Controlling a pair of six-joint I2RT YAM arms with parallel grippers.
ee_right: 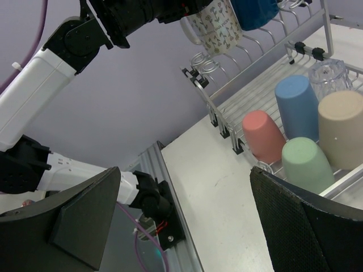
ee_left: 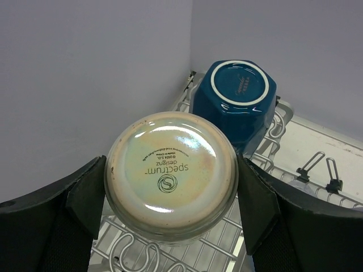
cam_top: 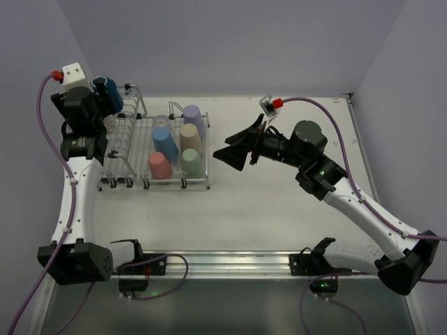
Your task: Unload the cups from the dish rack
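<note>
Far-left on the dish rack [cam_top: 122, 150], over the raised tine section, is where your left gripper [ee_left: 171, 190] sits. Its jaws bracket the upturned white speckled mug [ee_left: 170, 164], with one pad right at the wall on each side. They're bearing on it, so count it as grabbed. The dark blue mug [ee_left: 235, 102] stands bottom-up just beside it; whether the two touch, I can't tell.

Progress, my read: zero unloaded. No cup shows on the table [cam_top: 279, 223] in any view, and every cup in view sits in the rack:
- both mugs at the left end
- lilac tumbler [cam_top: 193, 115] at the far right of the flat tray
- beige tumbler [cam_top: 190, 136] and blue tumbler [cam_top: 164, 142] mid-tray
- pink tumbler [cam_top: 160, 166] and mint tumbler [cam_top: 191, 160] on the near row

All five tumblers are bottoms up and leaning. A clear glass [ee_right: 329, 76] also stands at the far side of the tray; add it to the count if you want it out.

Your right gripper [cam_top: 234, 150] hovers just right of the rack, jaws wide apart and holding nothing, pointed at the tumblers.

So you're at the grasp step on cup one of seven, with the glass extra. I'd keep the pinch on the mug as you lift.
</note>
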